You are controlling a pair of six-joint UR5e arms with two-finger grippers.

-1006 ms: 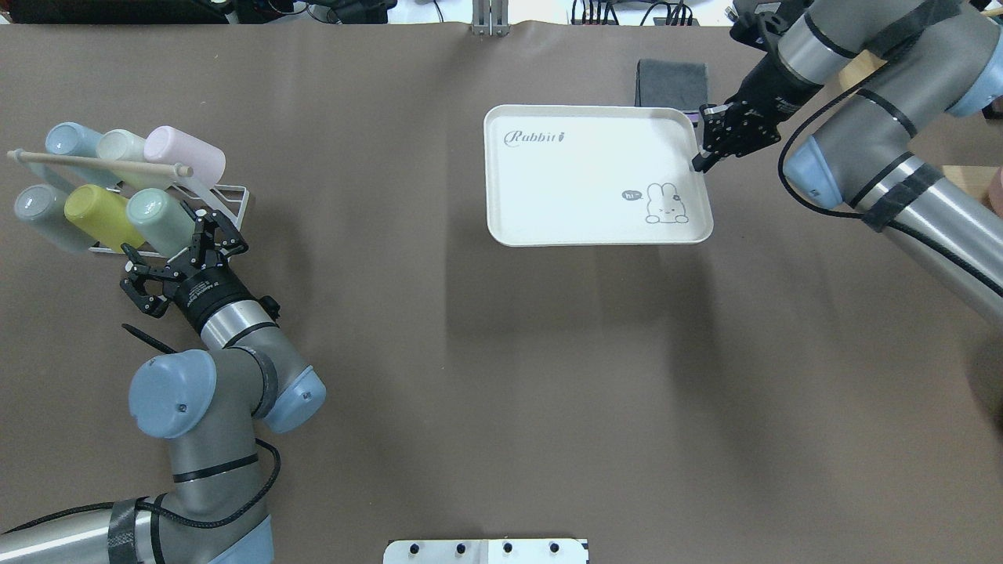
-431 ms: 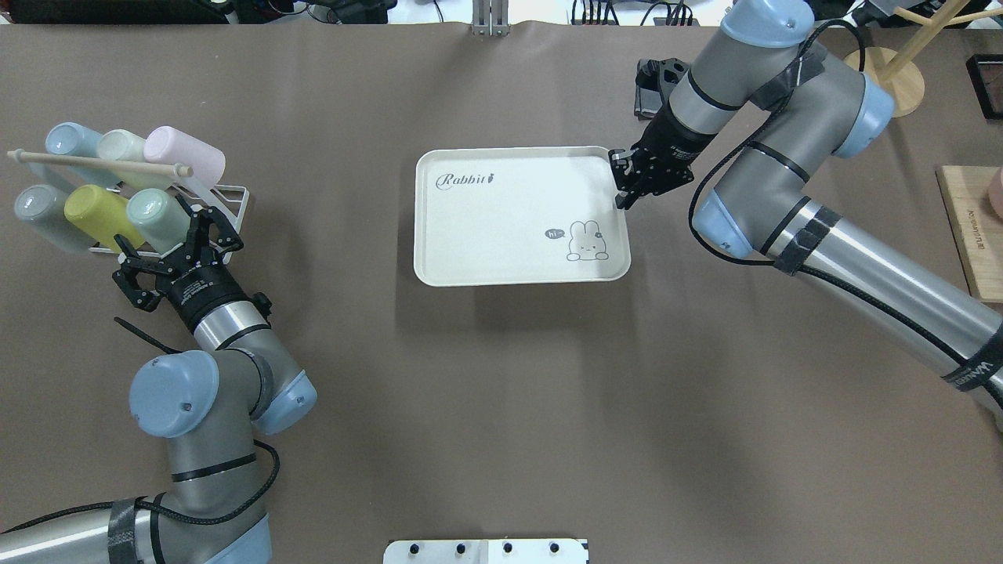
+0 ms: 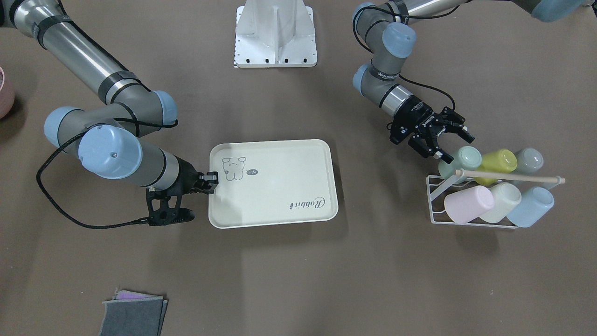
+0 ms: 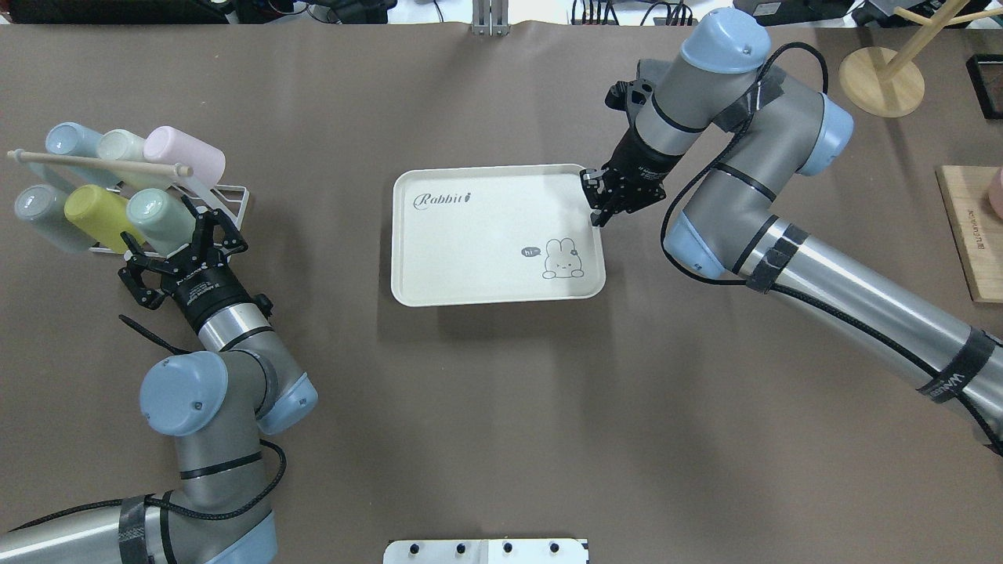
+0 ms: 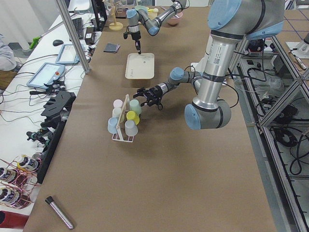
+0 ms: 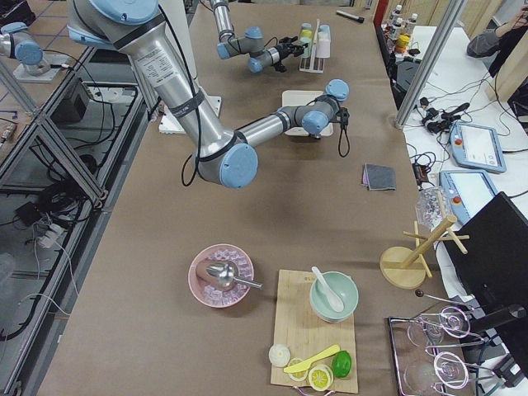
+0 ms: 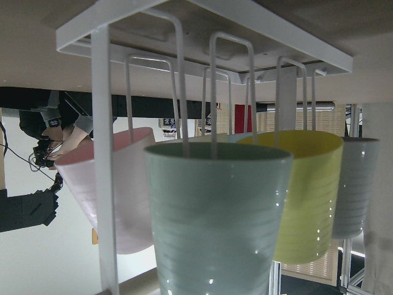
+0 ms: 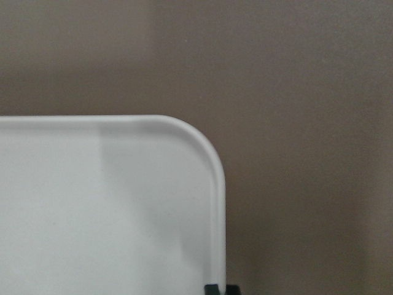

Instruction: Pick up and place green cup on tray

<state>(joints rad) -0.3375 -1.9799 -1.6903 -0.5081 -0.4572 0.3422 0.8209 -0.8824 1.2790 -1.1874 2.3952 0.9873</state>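
Well to the left of the tray and nearest the robot, the left gripper hangs with its jaws spread wide. It points at the green cup and is close beside it; whether a finger touches it cannot be told. That cup rests tilted in a white wire rack, in the nearer row, at the end closest to the tray. A yellow cup and a grey cup sit farther from the tray, and pink, cream and blue cups fill the row behind. The right gripper has its jaws clamped on the tray's right rim, just beyond the rabbit drawing. Past the tray lies a folded grey cloth.
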